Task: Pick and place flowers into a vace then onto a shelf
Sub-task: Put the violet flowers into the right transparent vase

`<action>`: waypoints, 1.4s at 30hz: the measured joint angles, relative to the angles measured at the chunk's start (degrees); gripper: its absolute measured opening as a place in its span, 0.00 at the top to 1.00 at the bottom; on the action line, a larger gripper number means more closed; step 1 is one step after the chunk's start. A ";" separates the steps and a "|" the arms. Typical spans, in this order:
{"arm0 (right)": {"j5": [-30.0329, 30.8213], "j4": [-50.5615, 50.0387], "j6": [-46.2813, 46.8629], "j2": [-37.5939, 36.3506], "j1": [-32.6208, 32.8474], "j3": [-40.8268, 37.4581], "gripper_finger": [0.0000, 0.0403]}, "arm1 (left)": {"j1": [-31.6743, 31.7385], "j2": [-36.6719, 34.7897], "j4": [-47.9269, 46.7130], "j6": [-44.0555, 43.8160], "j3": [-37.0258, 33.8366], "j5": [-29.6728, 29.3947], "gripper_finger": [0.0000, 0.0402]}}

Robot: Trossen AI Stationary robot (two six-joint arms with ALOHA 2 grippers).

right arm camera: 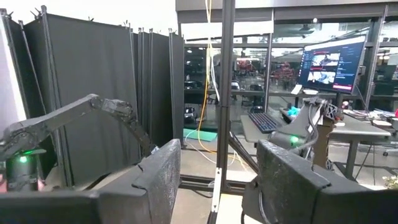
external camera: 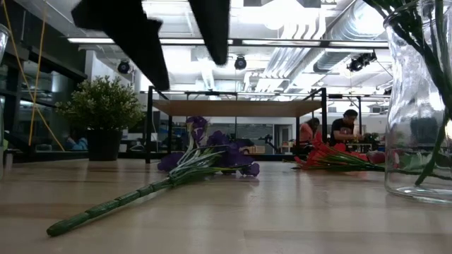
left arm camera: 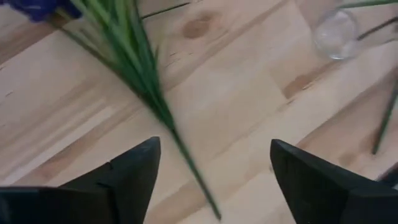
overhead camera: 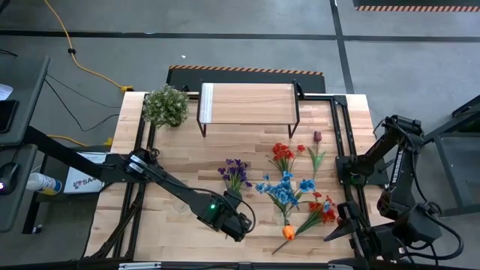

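A purple flower [overhead camera: 236, 174] lies flat on the table, its green stem [left arm camera: 158, 106] running toward the near edge. My left gripper [left arm camera: 214, 146] hangs open above the stem's lower end, one finger on each side, clear of it in the low view [external camera: 191, 70]. A clear glass vase [external camera: 417, 106] stands near the table's near edge; green stems show through its glass, inside or behind I cannot tell. Blue flowers [overhead camera: 283, 189], red flowers [overhead camera: 283, 154], a dark red tulip [overhead camera: 317, 139] and an orange tulip [overhead camera: 289, 232] lie to the right. The shelf [overhead camera: 247, 103] stands at the far edge. My right gripper [right arm camera: 217, 149] waits open at the near right corner [overhead camera: 337, 229].
A bushy potted plant [overhead camera: 166, 105] stands at the far left, beside the shelf. Black frame rails [overhead camera: 341, 142] run along the table's left and right sides. Another clear glass vase stands to the left of the purple flower. People sit in the room beyond the table [external camera: 346, 127].
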 joint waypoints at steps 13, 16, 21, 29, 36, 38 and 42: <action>0.37 -0.04 0.02 0.02 1.77 0.00 0.50 | 0.02 4.09 0.15 -0.01 -0.02 -1.00 0.09; 0.07 -0.04 0.03 0.02 1.77 0.00 0.50 | 0.02 4.37 -0.46 -0.24 -0.01 -1.42 0.10; -0.10 -0.07 0.10 0.02 1.77 0.00 0.51 | 0.02 4.88 -0.51 -0.34 -0.15 -1.47 0.10; -0.24 -0.09 0.10 0.02 1.77 0.00 0.51 | 0.11 6.75 -1.65 -0.37 -0.06 -1.52 0.09; -0.81 -0.09 0.55 0.02 1.77 0.00 0.52 | 0.79 7.56 -2.24 -0.33 -0.12 -2.14 0.10; -1.42 -0.09 0.55 0.02 1.77 0.00 0.52 | 0.85 7.87 -2.30 -0.35 -0.01 -2.09 0.10; -2.03 -0.07 0.58 0.02 1.77 0.00 0.51 | 0.85 8.67 -2.56 -0.31 -0.11 -1.98 0.10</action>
